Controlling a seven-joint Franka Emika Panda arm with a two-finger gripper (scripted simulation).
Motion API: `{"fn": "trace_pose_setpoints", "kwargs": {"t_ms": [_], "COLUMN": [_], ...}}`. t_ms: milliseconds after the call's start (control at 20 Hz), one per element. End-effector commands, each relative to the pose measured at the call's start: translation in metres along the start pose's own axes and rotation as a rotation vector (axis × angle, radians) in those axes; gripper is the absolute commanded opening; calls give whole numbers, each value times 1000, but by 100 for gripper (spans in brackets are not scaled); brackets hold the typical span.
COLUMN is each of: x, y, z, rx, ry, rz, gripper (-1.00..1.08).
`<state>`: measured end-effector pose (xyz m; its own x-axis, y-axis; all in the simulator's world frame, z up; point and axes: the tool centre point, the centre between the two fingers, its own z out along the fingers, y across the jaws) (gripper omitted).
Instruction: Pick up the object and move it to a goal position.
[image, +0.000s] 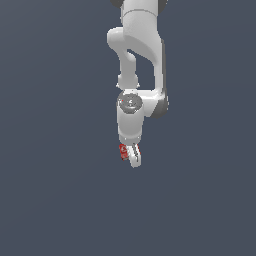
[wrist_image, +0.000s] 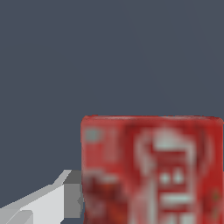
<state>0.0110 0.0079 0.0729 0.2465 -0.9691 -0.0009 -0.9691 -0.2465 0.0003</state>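
Red box (wrist_image: 151, 170), whitish lettering blurred, fills your wrist view close up, touching one grey-tipped finger (wrist_image: 65, 197). Your gripper (image: 131, 154) is clamped on that box (image: 123, 151), which sits at the fingertips below the white arm (image: 140, 55).

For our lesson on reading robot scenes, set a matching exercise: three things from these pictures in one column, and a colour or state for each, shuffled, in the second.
Column 1:
1. red box
2. claw
3. arm

Column 2:
A. white, reaching down from the top of the exterior view
B. shut on the small item
C. carries whitish lettering, sits between the fingers

Pairs: 1-C, 2-B, 3-A
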Motion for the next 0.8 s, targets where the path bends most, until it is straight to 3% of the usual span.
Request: {"fn": "trace_pose_setpoints", "kwargs": {"t_ms": [0, 450, 750], "x": [-28, -123, -169], "y": [1, 3, 3], "z": [-17, -78, -107], "rx": [1, 1, 1], "ry": [0, 1, 2], "rz": [-1, -1, -1], "gripper": [-100, -100, -100]}}
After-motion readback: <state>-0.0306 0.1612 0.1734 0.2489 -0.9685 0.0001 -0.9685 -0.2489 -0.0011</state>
